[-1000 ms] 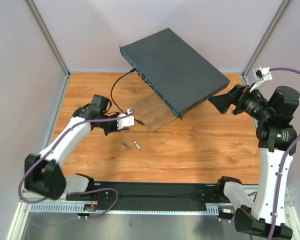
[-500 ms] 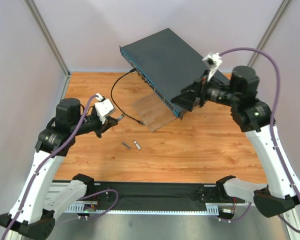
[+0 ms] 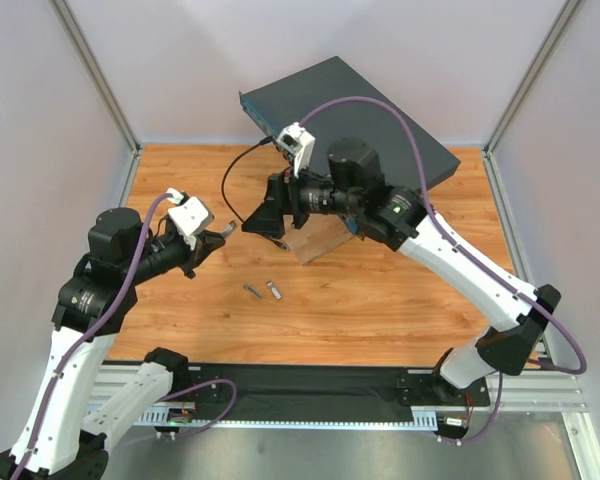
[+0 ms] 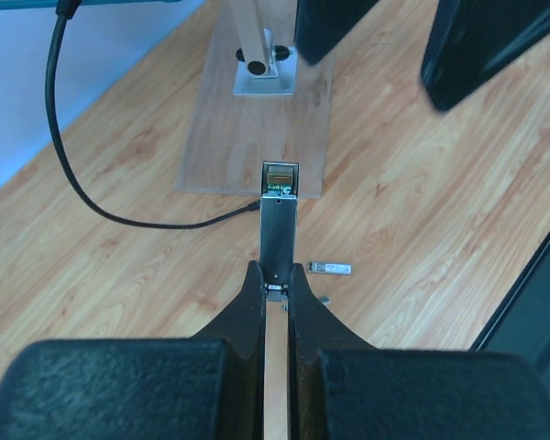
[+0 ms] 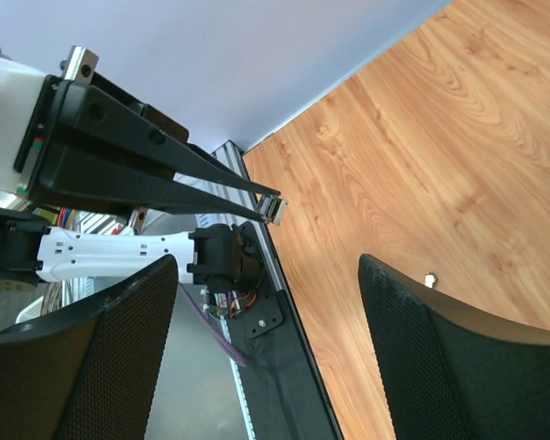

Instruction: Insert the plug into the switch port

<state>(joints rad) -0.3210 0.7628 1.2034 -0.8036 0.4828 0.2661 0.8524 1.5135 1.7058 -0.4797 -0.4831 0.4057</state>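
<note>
Switch ports and plug rear out of sight

From above, the right arm [image 3: 450, 262] covers most of the teal front edge of the switch [image 3: 325, 82], so its ports cannot be read, and much of the wooden board [image 3: 318, 245] is hidden too. The loose end of the black cable [image 3: 224, 185] shows just past the right gripper [image 5: 266, 266], whose jaws show blurred and cut off at the bottom of its own view. The rear of the plug [image 4: 280, 215] is buried between the jaws of the left gripper [image 4: 276, 273]. Two small metal pieces [image 3: 274, 290] on the tabletop [image 3: 400, 320] look like the plug in the left gripper.
</note>
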